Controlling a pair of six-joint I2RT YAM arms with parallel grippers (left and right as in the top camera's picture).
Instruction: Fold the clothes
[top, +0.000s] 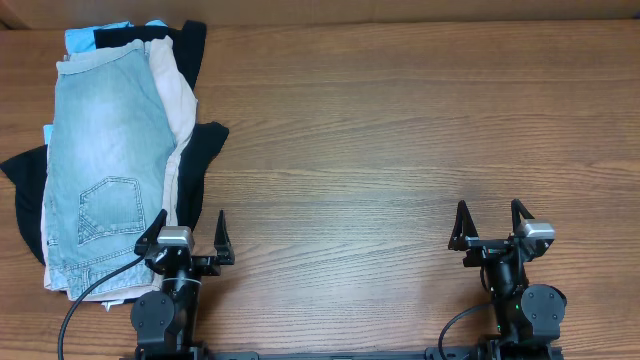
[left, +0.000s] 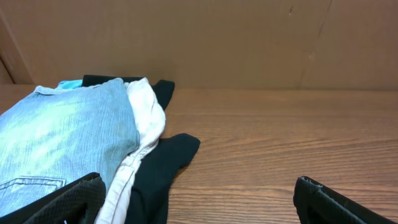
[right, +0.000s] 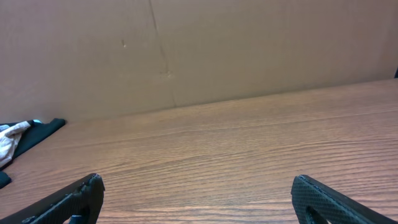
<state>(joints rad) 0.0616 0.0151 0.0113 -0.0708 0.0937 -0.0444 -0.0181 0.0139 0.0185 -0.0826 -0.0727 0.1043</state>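
Light-wash blue denim shorts (top: 100, 150), whitish fading; pale beige cloth shorts (top: 178, 100); black soft garment (top: 205, 145); sky-blue fabric piece (top: 80, 40); brown wood-grain bench (top: 400, 150)

A wood-grain table (top: 400, 150) carries a single pile of clothes (top: 120, 200) along its left side. A black piece (top: 207, 143) spreads on the tabletop at the bottom of the heap, its edges poking out on both sides. Beige shorts (top: 180, 100) and light-wash denim shorts (top: 100, 130) lie stacked above it, with a sky-blue piece (top: 78, 40) showing at the far end.
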